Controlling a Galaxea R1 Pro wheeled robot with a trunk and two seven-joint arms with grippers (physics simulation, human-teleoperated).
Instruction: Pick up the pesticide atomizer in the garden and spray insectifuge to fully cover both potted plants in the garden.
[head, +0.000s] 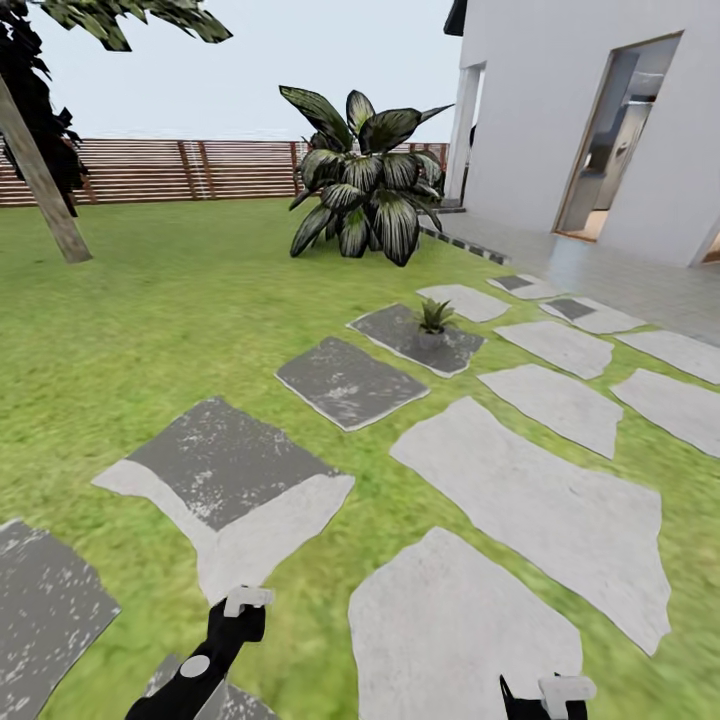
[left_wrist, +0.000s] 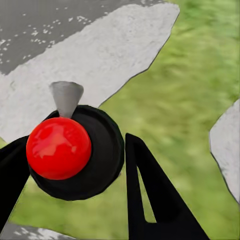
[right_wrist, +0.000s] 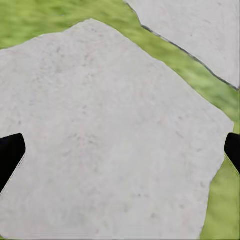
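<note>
My left gripper (left_wrist: 80, 175) is shut on the pesticide atomizer (left_wrist: 59, 147), seen from above in the left wrist view as a dark round body with a glossy red top and a grey nozzle. Its black fingers (left_wrist: 150, 195) press on either side. In the head view this gripper (head: 240, 615) hangs low over grass and grey paving. One potted plant (head: 434, 322), a small green rosette in a pale pot, stands on a dark stone slab ahead and to the right. My right gripper (right_wrist: 120, 150) is open over a pale slab, also at the head view's lower edge (head: 548, 695).
Grey stepping stones (head: 540, 490) cross the green lawn (head: 150, 320). A big dark-leaved shrub (head: 368, 185) grows beyond the plant. A brown slatted fence (head: 150, 170) runs along the back, a tree trunk (head: 40, 180) leans far left, and a white house (head: 600, 120) stands right.
</note>
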